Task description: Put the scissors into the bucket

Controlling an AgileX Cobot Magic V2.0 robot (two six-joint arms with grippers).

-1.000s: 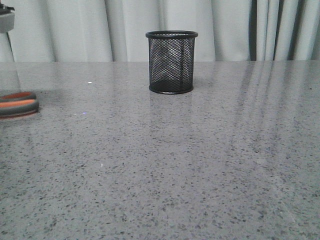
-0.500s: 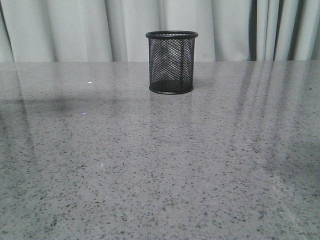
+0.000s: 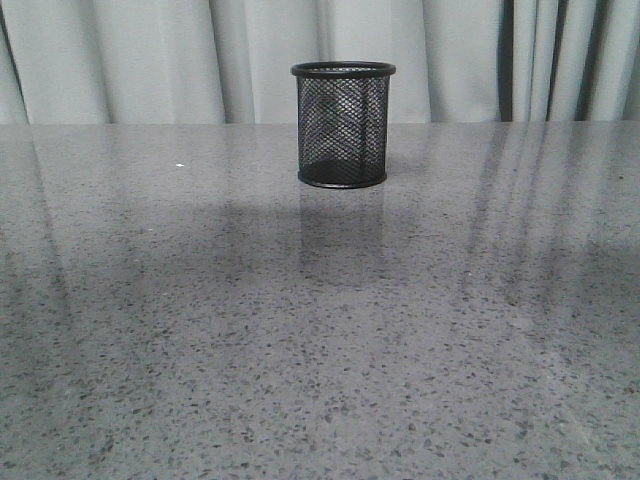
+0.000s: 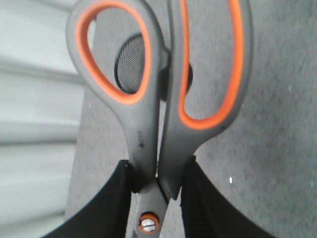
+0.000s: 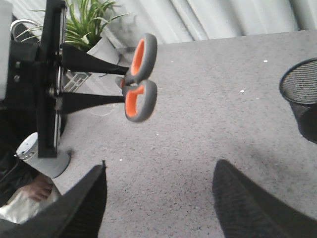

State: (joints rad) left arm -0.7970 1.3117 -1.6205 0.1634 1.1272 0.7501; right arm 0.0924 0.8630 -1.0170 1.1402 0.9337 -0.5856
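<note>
The bucket (image 3: pixel 343 125), a black wire-mesh cup, stands upright at the far middle of the grey speckled table (image 3: pixel 320 350). The front view shows neither gripper nor the scissors. In the left wrist view my left gripper (image 4: pixel 157 186) is shut on the scissors (image 4: pixel 148 124) just above their pivot screw. The grey, orange-lined handle loops point away from the gripper toward the bucket (image 4: pixel 130 63) beyond them. The right wrist view shows the scissors (image 5: pixel 140 79) held off the table in the left gripper (image 5: pixel 120 85), far from the bucket (image 5: pixel 303 96). My right gripper (image 5: pixel 158 181) is open over bare tabletop.
Pale curtains (image 3: pixel 150 60) hang behind the table's far edge. Past the table's side, the right wrist view shows a potted plant (image 5: pixel 89 27) and a white round-based object (image 5: pixel 47 156) near the left arm.
Earlier the scissors' handles showed at the left edge of the front view. They have left that view, and a faint shadow now lies on the table before the bucket.
</note>
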